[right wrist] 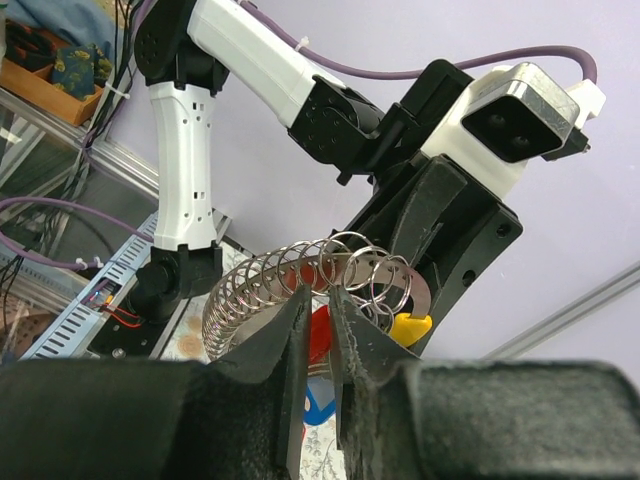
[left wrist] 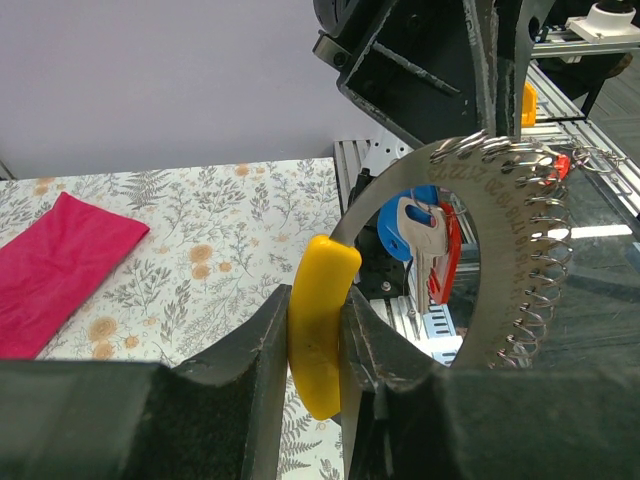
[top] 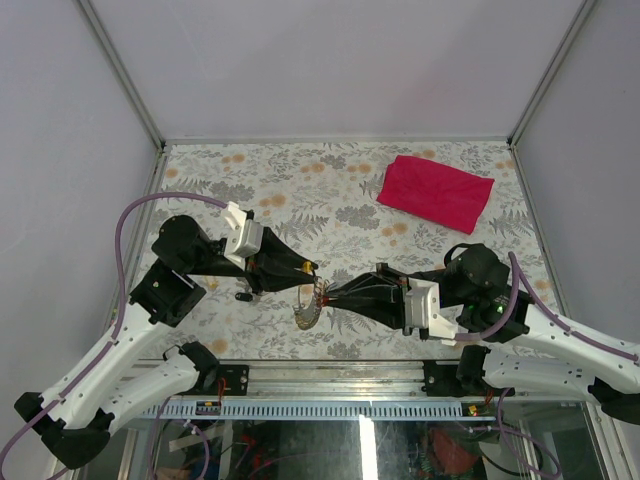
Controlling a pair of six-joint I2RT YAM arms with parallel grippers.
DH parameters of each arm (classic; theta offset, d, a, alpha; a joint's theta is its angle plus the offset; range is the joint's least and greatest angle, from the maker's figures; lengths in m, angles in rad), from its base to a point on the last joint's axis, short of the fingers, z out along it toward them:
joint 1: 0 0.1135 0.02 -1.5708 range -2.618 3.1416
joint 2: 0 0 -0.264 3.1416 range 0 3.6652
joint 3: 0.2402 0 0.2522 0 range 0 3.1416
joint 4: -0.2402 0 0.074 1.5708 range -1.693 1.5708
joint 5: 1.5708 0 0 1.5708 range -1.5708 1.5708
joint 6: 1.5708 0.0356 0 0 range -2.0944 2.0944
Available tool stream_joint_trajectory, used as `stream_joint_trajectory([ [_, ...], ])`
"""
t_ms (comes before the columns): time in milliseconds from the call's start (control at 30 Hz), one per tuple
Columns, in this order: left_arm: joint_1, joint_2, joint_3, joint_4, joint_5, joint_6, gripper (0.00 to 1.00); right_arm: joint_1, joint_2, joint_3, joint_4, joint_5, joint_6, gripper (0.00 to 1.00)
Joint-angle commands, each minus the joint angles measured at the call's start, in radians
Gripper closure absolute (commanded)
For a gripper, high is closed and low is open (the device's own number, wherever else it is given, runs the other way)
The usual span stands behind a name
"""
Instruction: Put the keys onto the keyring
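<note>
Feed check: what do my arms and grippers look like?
The left arm and right arm have white lower links, black joint housings and purple cables looping alongside. Each wrist carries a white camera block. The left gripper and right gripper are black, tapering to two narrow fingers.

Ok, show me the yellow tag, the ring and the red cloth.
yellow tag (left wrist: 320,300): left wrist view, its middle.
ring (left wrist: 490,290): left wrist view, flat silver band.
red cloth (top: 436,193): top view, its centre.
</note>
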Motion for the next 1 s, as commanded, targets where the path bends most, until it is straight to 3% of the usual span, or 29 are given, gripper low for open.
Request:
stream_joint_trajectory([
  [0,0.007,-0.005,0.030,0.019,0.020,0.017,1.00,0.012,-0.005,0.050,0.029,0.043,-0.027,0.80],
  [967,0.007,-0.015,0.035,-0.001,0.014,0.023,1.00,0.012,-0.032,0.032,0.067,0.104,-0.014,0.74],
])
